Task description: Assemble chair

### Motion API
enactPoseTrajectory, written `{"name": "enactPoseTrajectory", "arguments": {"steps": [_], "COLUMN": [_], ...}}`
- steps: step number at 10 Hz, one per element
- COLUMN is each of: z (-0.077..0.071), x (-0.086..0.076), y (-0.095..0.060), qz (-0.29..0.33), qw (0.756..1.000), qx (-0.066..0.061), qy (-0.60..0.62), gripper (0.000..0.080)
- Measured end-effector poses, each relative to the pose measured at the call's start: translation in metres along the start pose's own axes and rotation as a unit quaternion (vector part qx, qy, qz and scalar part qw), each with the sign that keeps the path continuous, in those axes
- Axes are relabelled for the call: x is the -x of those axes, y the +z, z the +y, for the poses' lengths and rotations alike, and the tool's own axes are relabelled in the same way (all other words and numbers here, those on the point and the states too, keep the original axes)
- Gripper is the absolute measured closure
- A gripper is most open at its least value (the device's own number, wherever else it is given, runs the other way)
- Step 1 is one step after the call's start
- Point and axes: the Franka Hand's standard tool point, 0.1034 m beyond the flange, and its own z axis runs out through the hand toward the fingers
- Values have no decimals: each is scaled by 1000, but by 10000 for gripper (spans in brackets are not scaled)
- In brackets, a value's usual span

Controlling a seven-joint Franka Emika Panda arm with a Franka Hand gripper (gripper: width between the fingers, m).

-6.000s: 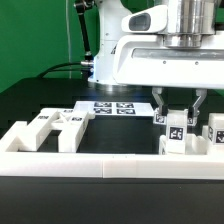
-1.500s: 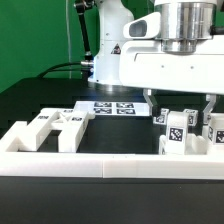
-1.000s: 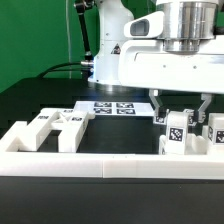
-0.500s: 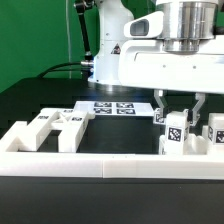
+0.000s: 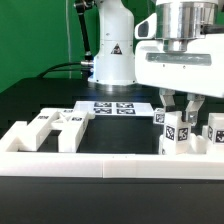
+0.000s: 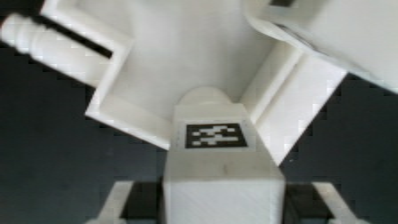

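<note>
Clenching on one square leg [image 5: 172, 130] of the chair, the pincer [image 5: 178, 108] hangs straight above it, at the exterior view's right. Its two silver-grey fingers [image 5: 163, 103] come down on either side of the leg's upper part, and no gap shows between pad and plastic. The piece therefore lies directly below the pincer, neither ahead of it nor to one side.

In the wrist view, the leg's bare end looks up at the camera. Its long axis runs away from between the fingers, crosswise to the line on which they close. I judge this a grip across the narrow width, which suits a lift.

From the exterior view, the leg reads as a short upright block. The low white border wall [image 5: 100, 163] hides its foot, but it stands on end rather than lying flat on the dark bench [image 5: 40, 95].

Close beyond the leg, the wrist view shows a wide white panel [image 6: 160, 85]. Whether the two touch is unclear. Another tagged piece [image 5: 214, 128] sits just beside the leg, toward the exterior view's right. The remaining loose parts [image 5: 60, 122] lie well apart, at the exterior view's left along the same wall. The marker board [image 5: 115, 107] lies farther back.

Rising straight up looks the safest way out, because the neighbours crowd both flanks.
</note>
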Motion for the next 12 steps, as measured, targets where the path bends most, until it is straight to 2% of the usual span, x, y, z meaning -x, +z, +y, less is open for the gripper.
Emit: {"name": "enactPoseTrajectory", "arguments": {"steps": [7, 8, 10, 12], "z": [0, 0, -1, -2], "x": [-1, 0, 0, 1], "y": [0, 0, 0, 0], "qz": [-2, -4, -14, -16], "qw": [992, 981, 953, 927], "qx": [-2, -6, -22, -23], "qy": [128, 193, 303, 375], "gripper": [511, 511, 511, 511]}}
